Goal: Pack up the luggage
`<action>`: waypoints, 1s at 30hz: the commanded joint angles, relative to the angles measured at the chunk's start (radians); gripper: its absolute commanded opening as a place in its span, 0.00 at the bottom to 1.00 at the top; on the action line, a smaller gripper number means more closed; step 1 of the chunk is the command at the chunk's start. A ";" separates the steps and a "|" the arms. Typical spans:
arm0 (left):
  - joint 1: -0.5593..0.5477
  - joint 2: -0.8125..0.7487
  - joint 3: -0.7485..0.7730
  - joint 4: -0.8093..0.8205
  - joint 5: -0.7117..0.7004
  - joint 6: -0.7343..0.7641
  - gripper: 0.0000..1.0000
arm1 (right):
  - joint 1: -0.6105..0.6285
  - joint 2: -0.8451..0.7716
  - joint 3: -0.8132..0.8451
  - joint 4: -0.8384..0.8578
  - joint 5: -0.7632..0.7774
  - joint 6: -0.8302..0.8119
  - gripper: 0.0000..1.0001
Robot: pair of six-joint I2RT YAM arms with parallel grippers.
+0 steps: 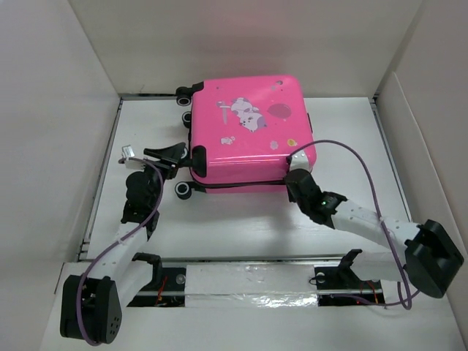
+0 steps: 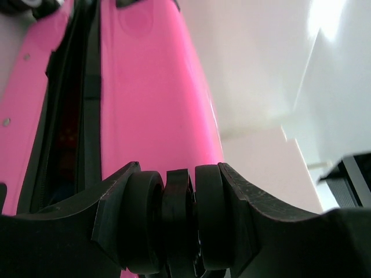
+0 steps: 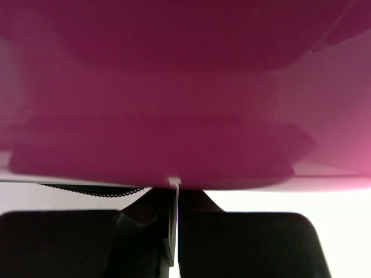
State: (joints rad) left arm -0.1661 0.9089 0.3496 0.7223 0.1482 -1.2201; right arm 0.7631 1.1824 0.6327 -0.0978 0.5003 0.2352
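Clamping a caster wheel in my left gripper steadies the luggage by the table's far edge; my right gripper, shut, sits at its near-right corner; the seam runs leftward.

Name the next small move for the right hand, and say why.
Probably draw the right hand along the seam of the bright pink hard-shell suitcase. It is pinched shut on a thin pale tab at the near corner, the seam gapes in the left wrist view, and the left hand clamps a black caster wheel, bracing the case.
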 commanded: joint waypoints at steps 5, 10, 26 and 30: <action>-0.144 -0.004 -0.069 -0.052 0.278 0.137 0.00 | 0.242 0.080 0.202 0.201 -0.492 0.003 0.00; -0.144 -0.019 -0.067 -0.047 0.266 0.146 0.00 | 0.035 -0.120 0.073 0.158 -0.448 0.010 0.00; -0.289 0.140 -0.015 0.134 0.252 0.097 0.00 | 0.387 0.181 0.267 0.399 -0.646 0.057 0.00; -0.289 0.108 -0.037 0.094 0.252 0.122 0.00 | 0.331 0.100 0.199 0.348 -0.555 0.039 0.00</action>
State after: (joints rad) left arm -0.4232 1.0256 0.3035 0.8543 0.3008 -1.2175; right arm 1.0672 1.3785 0.7940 0.0765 0.0986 0.2562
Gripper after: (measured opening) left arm 0.492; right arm 0.012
